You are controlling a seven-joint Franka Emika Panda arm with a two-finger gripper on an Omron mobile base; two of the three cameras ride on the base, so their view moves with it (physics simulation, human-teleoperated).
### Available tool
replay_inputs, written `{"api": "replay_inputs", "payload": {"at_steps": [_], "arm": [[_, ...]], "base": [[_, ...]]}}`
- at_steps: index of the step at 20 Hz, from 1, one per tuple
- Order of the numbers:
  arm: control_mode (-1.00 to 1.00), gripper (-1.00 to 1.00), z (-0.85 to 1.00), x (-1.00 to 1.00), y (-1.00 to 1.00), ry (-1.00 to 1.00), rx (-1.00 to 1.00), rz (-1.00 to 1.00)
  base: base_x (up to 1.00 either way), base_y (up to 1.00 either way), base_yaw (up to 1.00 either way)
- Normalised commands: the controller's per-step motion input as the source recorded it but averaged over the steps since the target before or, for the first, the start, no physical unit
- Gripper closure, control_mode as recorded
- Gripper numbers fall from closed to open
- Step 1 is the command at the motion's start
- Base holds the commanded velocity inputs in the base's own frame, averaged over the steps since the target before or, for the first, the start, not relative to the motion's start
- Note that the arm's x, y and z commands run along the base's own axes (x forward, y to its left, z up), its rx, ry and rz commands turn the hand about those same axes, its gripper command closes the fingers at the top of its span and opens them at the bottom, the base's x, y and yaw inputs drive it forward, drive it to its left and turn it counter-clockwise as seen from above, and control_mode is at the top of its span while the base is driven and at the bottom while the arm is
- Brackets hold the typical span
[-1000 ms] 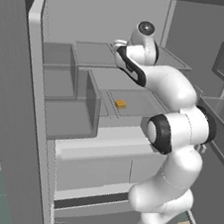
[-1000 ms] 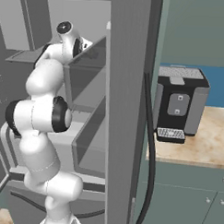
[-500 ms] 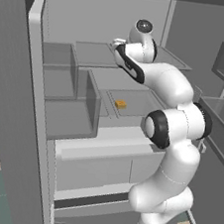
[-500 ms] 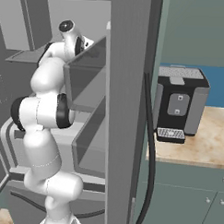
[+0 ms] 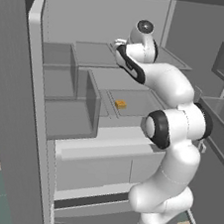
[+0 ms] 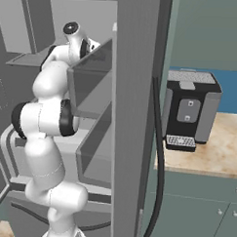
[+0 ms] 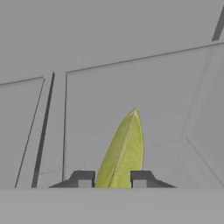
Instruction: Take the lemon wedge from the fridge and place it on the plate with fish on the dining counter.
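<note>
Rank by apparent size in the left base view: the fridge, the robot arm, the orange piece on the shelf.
1. Fridge, largest; it runs past the frame.
2. Arm, though its nearness to the camera inflates it.
3. Orange piece, by far the smallest.

Left base view sat behind the arm (image 5: 174, 132) on its left, looking forward and down into the open fridge (image 5: 87, 90). Right base view sat behind on the arm's right, facing the same fridge past its door edge (image 6: 135, 116); both shared arm and fridge interior. Hand view looked along the gripper (image 7: 110, 179), very close to a fridge shelf
</note>
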Motion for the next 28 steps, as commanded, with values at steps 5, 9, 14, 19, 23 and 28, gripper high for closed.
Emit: {"api": "replay_inputs", "payload": {"at_steps": [5,9,14,19,23,28], "arm": [[-1.00,1.00,0.00,-0.25,0.00,0.00,0.00,0.00],[-1.00,1.00,0.00,-0.94,0.00,-0.08,0.02,0.00],[-1.00,1.00,0.00,-1.00,0.00,-0.19,0.03,0.00],[-1.00,1.00,0.07,-1.00,-0.02,-0.20,0.08,0.00],[-1.00,1.00,0.52,-1.00,0.00,-0.02,0.06,0.00],[-1.00,1.00,0.51,-1.00,0.00,0.11,0.01,0.00]], "base": [[0.00,0.00,0.00],[0.00,0.00,0.00],[0.00,0.00,0.00],[0.00,0.00,0.00],[0.00,0.00,0.00],[0.00,0.00,0.00]]}}
